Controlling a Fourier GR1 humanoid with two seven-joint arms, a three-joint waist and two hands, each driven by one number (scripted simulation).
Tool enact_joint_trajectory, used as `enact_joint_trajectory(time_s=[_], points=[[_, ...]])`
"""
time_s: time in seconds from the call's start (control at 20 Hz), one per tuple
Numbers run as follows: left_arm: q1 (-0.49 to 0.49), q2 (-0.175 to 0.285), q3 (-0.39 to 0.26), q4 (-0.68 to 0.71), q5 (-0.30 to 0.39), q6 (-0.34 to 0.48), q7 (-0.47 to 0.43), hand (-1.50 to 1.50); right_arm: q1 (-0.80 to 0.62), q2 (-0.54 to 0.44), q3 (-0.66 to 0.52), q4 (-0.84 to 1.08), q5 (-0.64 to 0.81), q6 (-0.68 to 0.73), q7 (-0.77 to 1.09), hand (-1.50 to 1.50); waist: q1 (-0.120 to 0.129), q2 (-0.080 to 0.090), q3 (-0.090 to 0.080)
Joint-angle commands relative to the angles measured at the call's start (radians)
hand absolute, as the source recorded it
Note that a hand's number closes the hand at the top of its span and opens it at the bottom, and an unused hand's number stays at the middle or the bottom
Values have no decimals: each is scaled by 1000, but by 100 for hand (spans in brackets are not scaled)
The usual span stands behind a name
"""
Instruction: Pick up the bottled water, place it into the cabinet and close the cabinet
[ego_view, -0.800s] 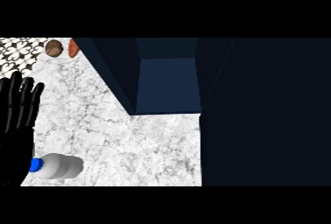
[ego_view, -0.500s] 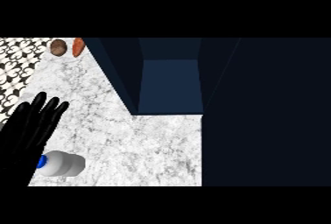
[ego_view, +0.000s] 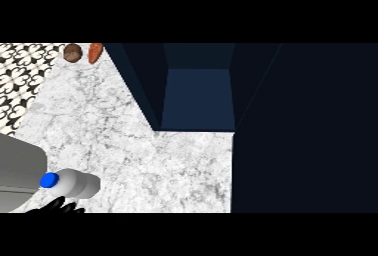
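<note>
Status, head view:

1. Bottled water (ego_view: 76, 184): stands upright on the marble counter (ego_view: 148, 155), lower-left area. Its blue cap (ego_view: 49, 180) points up, at the edge of the grey forearm (ego_view: 18, 165).
2. Left hand (ego_view: 57, 206): only a small black part shows at the lower edge, just below the bottle. Open or closed: cannot tell. Contact w/ bottle: cannot tell.
3. Cabinet (ego_view: 198, 100): open, dark blue interior visible, top centre, well apart from the bottle.
4. Misc.: brown round item (ego_view: 72, 52) and orange item (ego_view: 95, 53) sit side by side at the counter's far edge, beside the patterned tile (ego_view: 22, 65).
</note>
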Motion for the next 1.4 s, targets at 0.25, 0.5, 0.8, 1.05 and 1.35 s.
enact_joint_trajectory(time_s=[0.25,0.5,0.8,1.05,1.35], points=[[306,279,373,23,411,-342,-86,-150,128,-59,-79,-228,-169,36,129,-150,8,2,1],[461,349,542,1,548,-411,-97,-150,188,-36,-60,-281,-181,49,134,-150,9,-1,3],[545,307,626,60,597,-517,-76,-150,241,-59,-127,-324,-251,82,140,-150,-5,1,2],[556,321,635,64,643,-492,-35,-150,267,-32,-101,-312,-238,103,99,-150,-20,5,2],[524,328,692,154,699,-467,-17,-150,255,-43,-106,-363,-258,92,157,-150,-27,7,1]])
